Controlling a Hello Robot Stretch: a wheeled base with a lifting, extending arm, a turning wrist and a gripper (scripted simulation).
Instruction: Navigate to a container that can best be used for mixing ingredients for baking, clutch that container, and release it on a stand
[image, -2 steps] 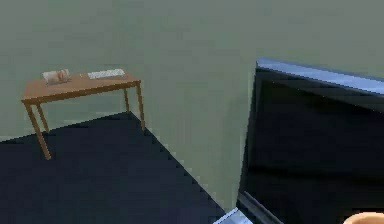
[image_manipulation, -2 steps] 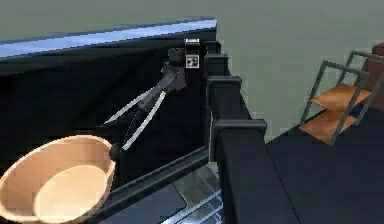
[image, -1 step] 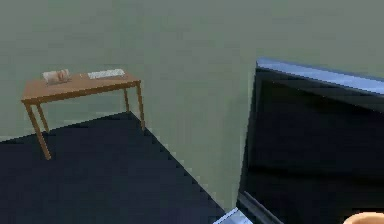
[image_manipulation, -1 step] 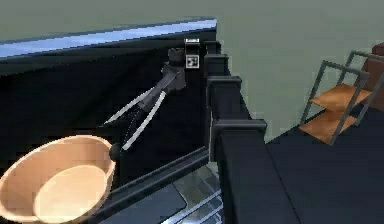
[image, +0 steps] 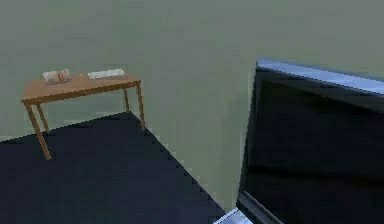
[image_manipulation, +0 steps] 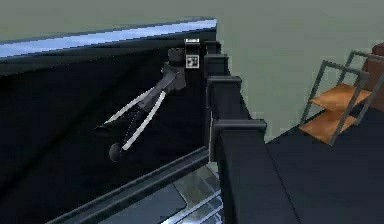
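Note:
My gripper (image_manipulation: 108, 140) reaches out from the dark arm (image_manipulation: 240, 150) in the arm side view, its two thin fingers slanting down and left across a large black television screen (image_manipulation: 60, 100). It holds nothing. The white marker squares (image_manipulation: 190, 55) sit at the arm's far end near the screen's top edge. The same television (image: 310, 140) stands at the forward view's right. A small wooden table (image: 128, 84) stands against the wall at the forward view's left, carrying a pale rounded object (image: 56, 76) and a flat white thing (image: 105, 73). No bowl shape is discernible.
A grey surface (image_manipulation: 190, 200) lies under the television. A wooden stepped frame with dark metal rails (image_manipulation: 340, 100) stands at the arm side view's right. Dark floor (image: 100, 170) stretches between the table and the television, bounded by pale green walls (image: 190, 60).

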